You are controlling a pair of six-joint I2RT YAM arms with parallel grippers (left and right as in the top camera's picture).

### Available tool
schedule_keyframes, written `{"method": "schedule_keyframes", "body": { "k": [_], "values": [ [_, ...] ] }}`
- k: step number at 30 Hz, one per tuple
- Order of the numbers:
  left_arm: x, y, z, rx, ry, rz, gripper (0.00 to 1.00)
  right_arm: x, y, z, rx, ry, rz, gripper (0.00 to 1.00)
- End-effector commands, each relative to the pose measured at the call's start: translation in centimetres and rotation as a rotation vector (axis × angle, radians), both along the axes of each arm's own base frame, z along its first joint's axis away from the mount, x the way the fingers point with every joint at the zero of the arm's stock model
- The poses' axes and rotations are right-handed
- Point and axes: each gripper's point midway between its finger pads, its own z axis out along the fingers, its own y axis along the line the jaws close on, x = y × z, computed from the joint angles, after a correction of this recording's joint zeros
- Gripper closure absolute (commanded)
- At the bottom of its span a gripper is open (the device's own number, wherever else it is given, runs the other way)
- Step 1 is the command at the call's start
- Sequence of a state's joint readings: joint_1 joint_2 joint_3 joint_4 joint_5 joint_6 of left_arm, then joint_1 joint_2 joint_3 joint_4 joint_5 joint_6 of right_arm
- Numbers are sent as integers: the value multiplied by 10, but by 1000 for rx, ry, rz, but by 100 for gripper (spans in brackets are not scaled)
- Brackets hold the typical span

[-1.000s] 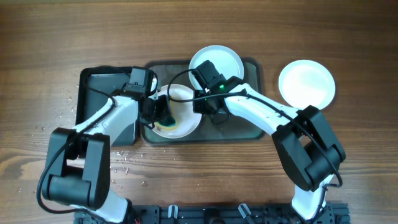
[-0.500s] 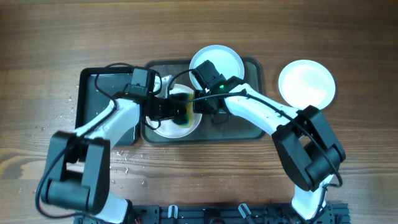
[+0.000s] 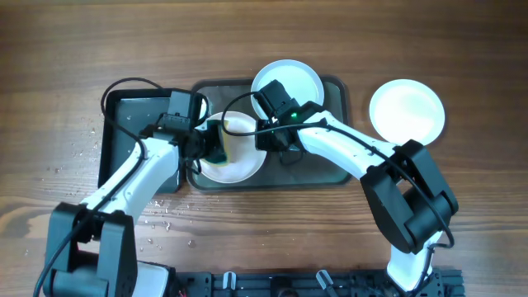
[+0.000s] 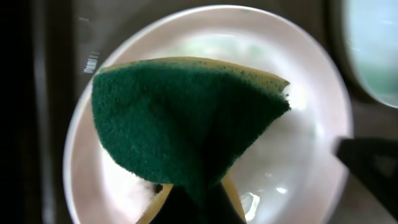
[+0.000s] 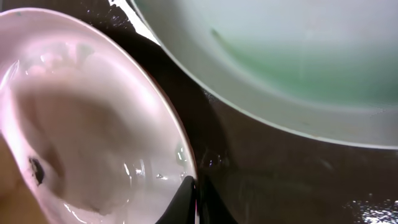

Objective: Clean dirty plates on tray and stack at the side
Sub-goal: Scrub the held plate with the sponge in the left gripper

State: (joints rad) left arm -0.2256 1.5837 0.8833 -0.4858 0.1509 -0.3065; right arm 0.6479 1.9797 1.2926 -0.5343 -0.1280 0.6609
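Note:
A white plate lies on the left part of the dark grey-green tray. My left gripper is shut on a green and yellow sponge and holds it just above this plate. My right gripper is shut on the plate's right rim. A small dark smudge shows inside the plate. The pale aqua plate sits at the tray's far edge and also shows in the right wrist view. Another white plate lies on the table to the right of the tray.
A smaller glossy black tray lies to the left of the big tray, under my left arm. Water drops dot the wooden table at the front left. The tray floor looks wet.
My left gripper swept the sponge to the right across the white plate, then back to the left. My right gripper stayed still on the rim.

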Motion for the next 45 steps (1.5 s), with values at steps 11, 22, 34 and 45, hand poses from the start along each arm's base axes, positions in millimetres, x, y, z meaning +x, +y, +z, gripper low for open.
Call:
{"method": "schedule_keyframes", "body": {
  "k": [11,22,34,45],
  "values": [
    [-12,19,-49,91,130,123,96,-9,7,-6,13,24,31,96],
    [-4,-45,-22,-303,92,-89,96,-9,7,-6,11,22,38,96],
    [16,-20,49,-252,-144,-38,96,-9,7,-6,9,18,52,96],
    [-15,17,-8,-54,39,81,96,-9,7,-6,10,15,52,96]
  ]
}}
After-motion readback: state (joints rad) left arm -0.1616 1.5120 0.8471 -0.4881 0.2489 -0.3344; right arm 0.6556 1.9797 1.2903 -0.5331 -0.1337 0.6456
